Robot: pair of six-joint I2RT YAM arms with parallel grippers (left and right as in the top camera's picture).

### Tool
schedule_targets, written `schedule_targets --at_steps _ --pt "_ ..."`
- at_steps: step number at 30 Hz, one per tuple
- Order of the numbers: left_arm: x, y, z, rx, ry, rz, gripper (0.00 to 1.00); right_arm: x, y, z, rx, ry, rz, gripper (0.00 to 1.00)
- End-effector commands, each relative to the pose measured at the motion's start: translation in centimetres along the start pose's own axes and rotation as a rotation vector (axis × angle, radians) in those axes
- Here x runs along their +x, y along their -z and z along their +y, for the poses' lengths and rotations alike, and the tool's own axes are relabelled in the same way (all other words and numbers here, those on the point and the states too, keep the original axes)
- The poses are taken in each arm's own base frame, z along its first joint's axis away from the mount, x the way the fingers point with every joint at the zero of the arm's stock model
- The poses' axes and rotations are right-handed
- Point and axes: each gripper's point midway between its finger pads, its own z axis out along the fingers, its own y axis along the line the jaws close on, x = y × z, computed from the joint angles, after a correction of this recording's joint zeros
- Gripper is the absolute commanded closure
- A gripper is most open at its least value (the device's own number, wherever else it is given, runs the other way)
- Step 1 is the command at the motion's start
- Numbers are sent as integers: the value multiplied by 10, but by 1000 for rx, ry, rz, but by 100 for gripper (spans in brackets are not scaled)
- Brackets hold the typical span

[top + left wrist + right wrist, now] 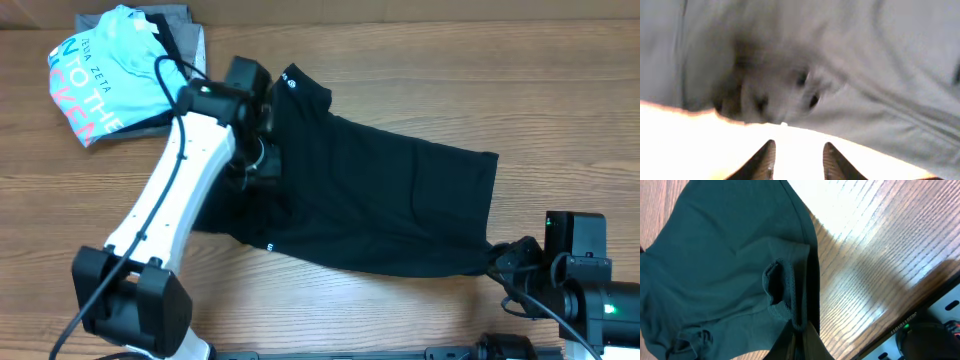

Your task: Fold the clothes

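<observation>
The clothes, a black T-shirt (380, 200), lie spread across the middle of the wooden table (560, 90), neck toward the back left. My left gripper (258, 155) hovers over the shirt's left part. In the left wrist view the left gripper (797, 145) has its fingers apart over bright table, with nothing between them, and the shirt's cloth (865, 65) lies just beyond the tips. My right gripper (497, 258) sits at the shirt's front right corner. In the right wrist view the right gripper (801, 330) is shut on the hem edge of the shirt (715, 255).
A light blue tee (105, 75) with lettering lies at the back left on grey folded garments (185, 30). The table's front edge (920, 300) runs close beside my right gripper.
</observation>
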Motion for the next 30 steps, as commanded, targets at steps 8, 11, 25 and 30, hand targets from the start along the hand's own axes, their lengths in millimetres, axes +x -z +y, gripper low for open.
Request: schedule_targets --at_steps 8,11,25,30 --pt "26 -41 -4 -24 409 43 21 -5 5 7 -32 6 -25 96" --pt "25 -69 -11 39 467 43 21 -4 5 6 -27 5 -21 96" --pt "21 -110 3 23 582 -29 23 -3 5 5 -24 6 -18 96" --pt "12 -111 1 44 578 -63 29 -3 5 5 -24 5 -18 96"
